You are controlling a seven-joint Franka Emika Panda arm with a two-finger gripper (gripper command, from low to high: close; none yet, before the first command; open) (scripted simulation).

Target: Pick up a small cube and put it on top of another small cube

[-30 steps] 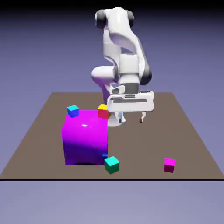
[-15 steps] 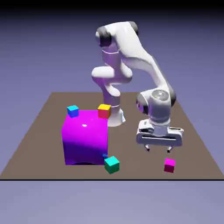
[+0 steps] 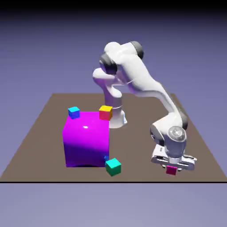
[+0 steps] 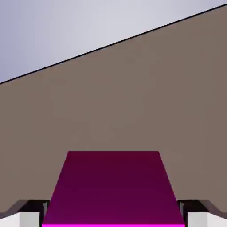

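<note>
The small cube (image 3: 171,170), tiny and magenta, rests on the brown table (image 3: 40,137) near its front edge at the exterior view's right. My gripper (image 3: 172,167) has come down over it, hand pointing at the table. In the hand view the small cube (image 4: 113,188) fills the space between my two grey fingertips (image 4: 32,213), which press against its sides, so the gripper (image 4: 114,216) is shut on it. Another small cube (image 3: 113,166), teal, sits on the table to the exterior view's left of the gripper, at the big purple block's front corner.
A big purple-magenta block (image 3: 86,138) stands left of the middle. A cyan-topped blue cube (image 3: 73,112) and a yellow-topped red cube (image 3: 105,112) show at its back corners. The table's front edge runs just below the gripper.
The arm swung from above the table's middle down to the exterior view's right and front, onto the magenta cube. The jaws, wide before, have closed on the cube.
</note>
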